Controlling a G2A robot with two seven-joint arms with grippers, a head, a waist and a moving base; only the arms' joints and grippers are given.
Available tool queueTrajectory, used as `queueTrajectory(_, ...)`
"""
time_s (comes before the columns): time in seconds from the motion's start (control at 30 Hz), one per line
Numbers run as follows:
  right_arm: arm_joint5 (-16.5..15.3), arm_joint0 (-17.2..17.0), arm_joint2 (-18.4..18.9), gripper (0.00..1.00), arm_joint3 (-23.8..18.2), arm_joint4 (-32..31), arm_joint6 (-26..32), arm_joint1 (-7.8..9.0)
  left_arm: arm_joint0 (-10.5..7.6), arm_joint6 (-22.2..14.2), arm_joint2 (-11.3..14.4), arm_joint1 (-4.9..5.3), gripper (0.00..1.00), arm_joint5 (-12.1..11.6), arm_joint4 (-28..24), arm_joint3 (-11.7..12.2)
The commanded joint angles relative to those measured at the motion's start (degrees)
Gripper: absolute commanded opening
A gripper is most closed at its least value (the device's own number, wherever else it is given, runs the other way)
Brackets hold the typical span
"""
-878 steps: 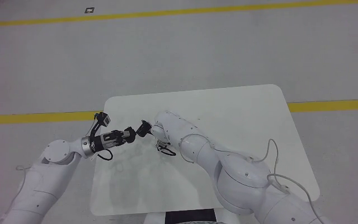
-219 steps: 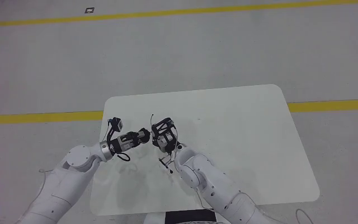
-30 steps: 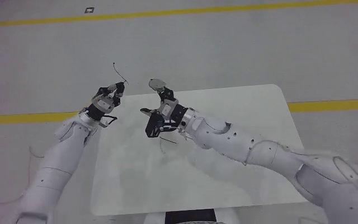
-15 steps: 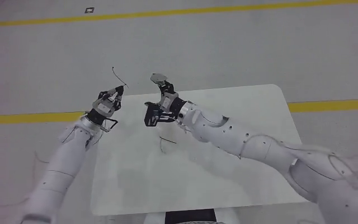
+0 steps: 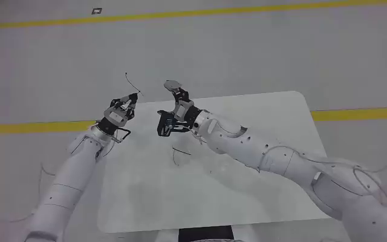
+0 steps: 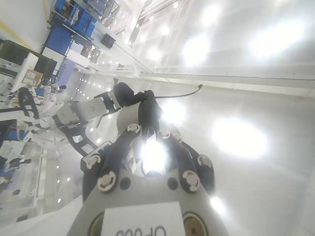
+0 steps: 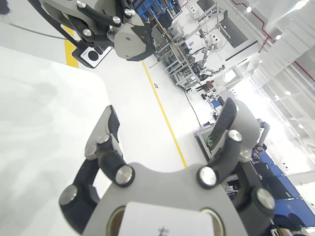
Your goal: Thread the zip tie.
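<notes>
A thin black zip tie (image 5: 129,81) sticks up and away from my left gripper (image 5: 132,98), which is shut on its lower end just off the table's far left corner. In the left wrist view the tie (image 6: 177,96) juts out sideways from the pinched fingertips (image 6: 147,97). My right gripper (image 5: 165,109) hangs open over the table's far left part, a short way right of the left one, nothing between its fingers. In the right wrist view its own fingers (image 7: 168,121) are spread wide, and the left gripper (image 7: 145,40) is beyond them.
A second thin dark strand (image 5: 176,154) lies on the white table (image 5: 254,181), near the right gripper. Grey floor with yellow lines (image 5: 54,126) surrounds the table. The table's right half is bare.
The right gripper has lifted slightly toward the table's far edge, staying open. The left gripper, still holding the tie, has drifted a little toward it.
</notes>
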Motion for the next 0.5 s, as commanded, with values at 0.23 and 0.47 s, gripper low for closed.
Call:
queueTrajectory(0.23,1.4,0.4,-0.7,1.0,-2.8,0.0,2.4,3.22,-0.06,-0.1,0.2,-1.05,0.0,0.4,-3.0,-2.7)
queueTrajectory(0.47,2.8,0.1,-0.7,1.0,-4.4,0.0,3.6,4.21,-0.19,-0.8,0.0,-1.34,0.0,0.2,-3.7,-2.8)
